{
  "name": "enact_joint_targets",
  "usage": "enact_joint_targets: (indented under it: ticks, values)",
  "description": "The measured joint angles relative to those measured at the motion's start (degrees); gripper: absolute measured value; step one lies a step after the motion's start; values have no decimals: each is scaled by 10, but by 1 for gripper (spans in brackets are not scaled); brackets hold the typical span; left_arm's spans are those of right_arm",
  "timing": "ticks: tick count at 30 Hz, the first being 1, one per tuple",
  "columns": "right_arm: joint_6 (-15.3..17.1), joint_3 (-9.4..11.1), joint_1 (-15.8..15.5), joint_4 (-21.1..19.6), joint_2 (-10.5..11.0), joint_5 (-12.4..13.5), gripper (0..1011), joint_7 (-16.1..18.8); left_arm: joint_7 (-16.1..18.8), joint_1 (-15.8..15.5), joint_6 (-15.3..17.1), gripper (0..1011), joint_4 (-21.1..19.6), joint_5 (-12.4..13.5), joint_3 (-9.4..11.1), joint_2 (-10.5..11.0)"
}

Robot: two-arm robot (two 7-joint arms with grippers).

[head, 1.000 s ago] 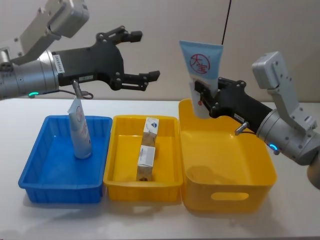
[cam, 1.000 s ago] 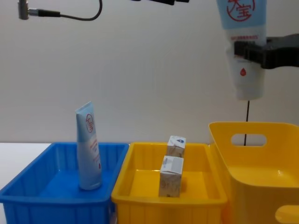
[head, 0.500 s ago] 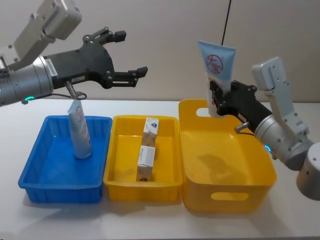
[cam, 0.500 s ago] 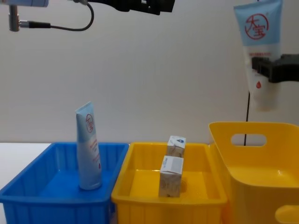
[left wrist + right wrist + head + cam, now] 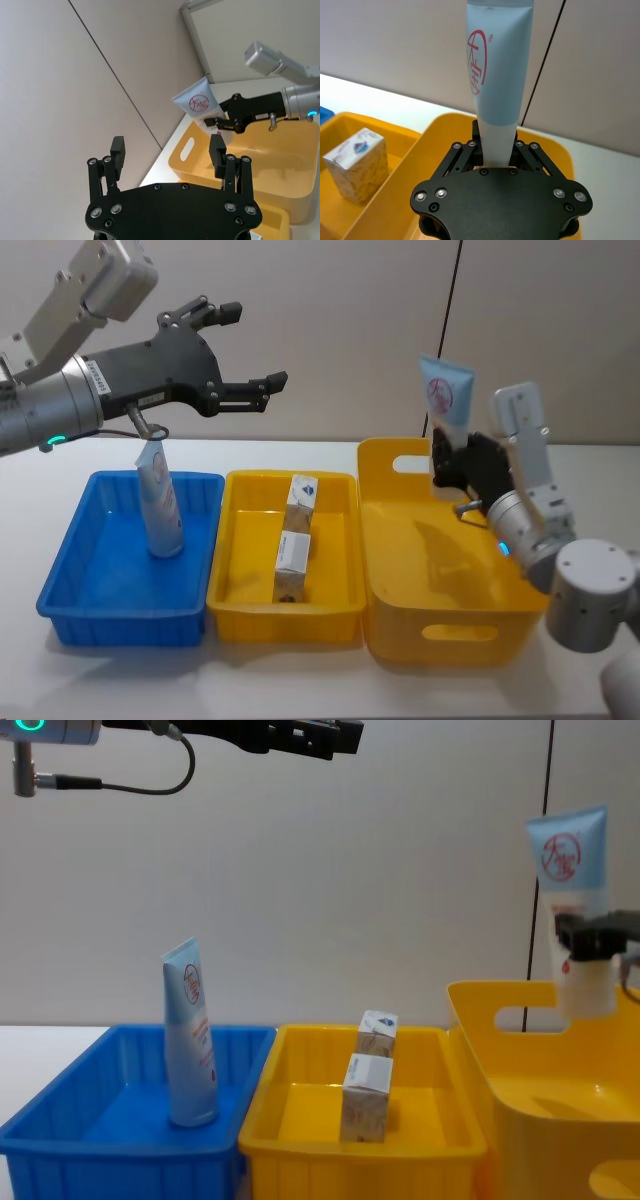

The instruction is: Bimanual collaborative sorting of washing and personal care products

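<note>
Gripping a held tube (image 5: 446, 395) (image 5: 497, 65) (image 5: 569, 860) (image 5: 197, 102) low on its body, the right gripper (image 5: 447, 456) (image 5: 496, 142) (image 5: 590, 935) has both fingers pressed against the tube's sides. The tube stands upright with its crimped end at 12 o'clock and its red round logo showing. It hangs at about 3 o'clock in the head view, over the far rim of the large yellow bin (image 5: 460, 632) (image 5: 560, 1120) (image 5: 260, 165). In the chest view its white lower end reaches down to rim level (whether it is inside the bin or just behind the far wall cannot be told).

The left gripper (image 5: 251, 346) (image 5: 167, 147) (image 5: 310, 735) is raised high at about 11 o'clock in the head view. Its fingers are spread wide with nothing between them, well apart from everything below.

A second tube (image 5: 160, 500) (image 5: 190, 1035) stands nearly upright in the blue bin (image 5: 120, 612) (image 5: 120, 1160), at 9 o'clock in the head view, cap end down on the floor.

Between the blue bin and the large yellow bin sits the small yellow bin (image 5: 236, 575) (image 5: 360, 1170), touching both. It holds two cartons standing in a line. The far carton (image 5: 302, 492) (image 5: 377, 1033) lies toward 12 o'clock and the near carton (image 5: 293, 552) (image 5: 365, 1098) toward 6 o'clock, just beside each other.

All three bins rest on a white table (image 5: 300, 680).
</note>
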Motion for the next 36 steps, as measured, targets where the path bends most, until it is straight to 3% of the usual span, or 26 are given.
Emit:
enact_joint_targets:
  ticks: [5, 11, 16, 32, 36]
  values:
    - [3, -6, 17, 48, -29, -13, 208, -27, 3, 1, 0, 1001, 0, 0, 0, 0]
    - [4, -9, 25, 74, -45, -20, 223, -41, 4, 2, 1, 1001, 1, 0, -1, 1]
    - [5, -11, 32, 91, -55, -24, 355, -50, 5, 2, 1, 1001, 1, 0, -1, 1]
    - [6, -13, 39, 114, -69, -31, 905, -62, 7, 3, 1, 1001, 1, 0, -1, 1]
    - [6, -13, 39, 114, -69, -31, 971, -62, 7, 3, 1, 1001, 1, 0, -1, 1]
